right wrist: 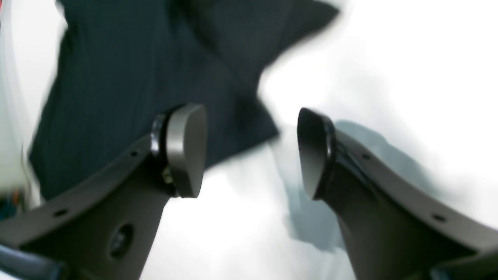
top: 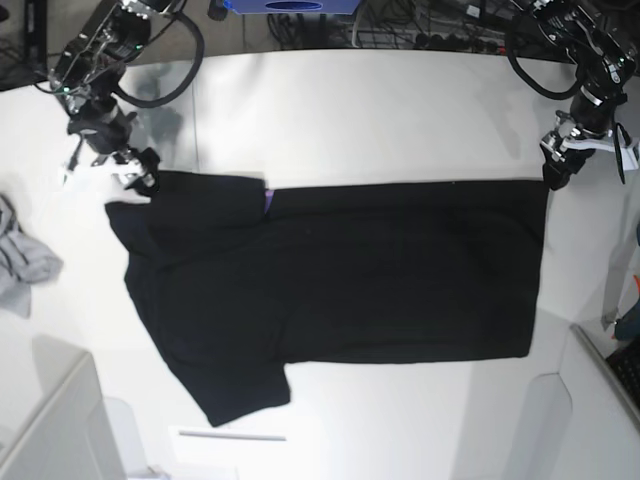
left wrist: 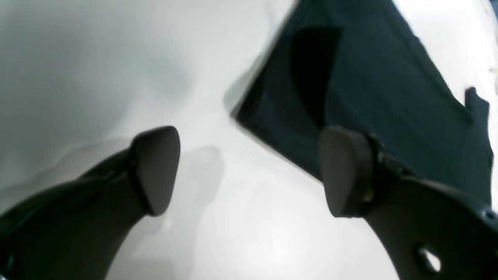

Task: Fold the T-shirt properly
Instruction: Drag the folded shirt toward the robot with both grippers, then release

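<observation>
Across the middle of the white table (top: 400,110) the T-shirt (top: 380,270) lies flat, black, folded over lengthwise so its far edge runs straight from left to right. A sliver of purple (top: 268,200) peeks out along that far edge, beside the upper sleeve. One sleeve juts toward the near side at the left (top: 240,395).

At the far right corner of the shirt hangs the left gripper (top: 556,170), its pads (left wrist: 155,171) spread wide with the shirt's corner showing between them. At the far left corner, the right gripper (top: 138,178) is likewise spread apart, holding nothing, with the dark cloth beneath one pad (right wrist: 186,149) and white table under the other.

A small grey cloth (top: 22,255) lies crumpled at the left edge, well apart from the shirt.
</observation>
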Robot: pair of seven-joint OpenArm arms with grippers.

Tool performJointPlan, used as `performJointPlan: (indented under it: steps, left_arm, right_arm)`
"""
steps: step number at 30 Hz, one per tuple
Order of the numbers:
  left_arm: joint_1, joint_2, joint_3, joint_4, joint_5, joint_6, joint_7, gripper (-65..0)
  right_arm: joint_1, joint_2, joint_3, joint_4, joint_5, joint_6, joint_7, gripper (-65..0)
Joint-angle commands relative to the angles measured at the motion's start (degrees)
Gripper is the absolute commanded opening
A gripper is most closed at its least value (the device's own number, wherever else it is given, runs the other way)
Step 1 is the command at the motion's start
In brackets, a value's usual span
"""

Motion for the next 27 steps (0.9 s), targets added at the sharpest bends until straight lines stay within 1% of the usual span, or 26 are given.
performJointPlan:
  steps: [1,4,6,12,14,15,17,18,21,25,27]
  left_arm:
    - [0.7,-0.7,-0.5,0.6,-0.4,-0.9,-0.5,-11.0]
    - [2.4,-1.5,-0.6,0.5,-0.4,-2.2,-0.5,-11.0]
    - [3.2,-1.6,-0.7,0.4,-0.4,-2.6,-0.5,-11.0]
    - [4.0,-1.5,-0.7,0.4,-0.4,-2.9,-0.6,-11.0]
    - [4.0,-1.5,-0.7,0.4,-0.4,-2.9,-0.6,-11.0]
    - [4.0,-1.5,-0.7,0.5,-0.4,-2.9,-0.6,-11.0]
    - [4.0,-1.5,-0.7,0.5,-0.4,-2.9,-0.6,-11.0]
    - [4.0,-1.5,-0.7,0.4,-0.4,-2.9,-0.6,-11.0]
    - [4.0,-1.5,-0.7,0.4,-0.4,-2.9,-0.6,-11.0]
    - [4.0,-1.5,-0.7,0.4,-0.4,-2.9,-0.6,-11.0]
    - [4.0,-1.5,-0.7,0.4,-0.4,-2.9,-0.6,-11.0]
  right_arm:
    - [1.1,1.3,-0.5,-1.3,0.1,0.2,1.6,-30.3]
    - [2.3,2.6,-1.6,-6.9,0.1,0.2,3.9,-30.5]
    - [2.3,2.7,-1.7,-8.3,0.0,0.2,5.0,-30.8]
    - [2.4,2.8,-3.1,-9.8,-0.1,0.2,5.2,-30.9]
    - [2.4,2.8,-3.8,-10.1,-0.1,0.2,5.2,-32.0]
    - [2.4,2.8,-4.2,-10.1,-0.1,0.2,5.2,-34.2]
    - [2.3,2.8,-5.0,-10.1,-0.1,0.2,5.2,-41.7]
    - [2.3,2.8,-4.9,-10.1,-0.1,0.2,5.2,-46.7]
    - [2.8,2.8,-4.9,-9.9,-0.1,0.2,5.2,-64.7]
    - [6.0,2.9,-5.0,-7.4,0.0,-0.3,4.6,-65.0]
    - [8.6,3.5,-5.0,-6.9,0.0,-0.3,2.7,-65.0]
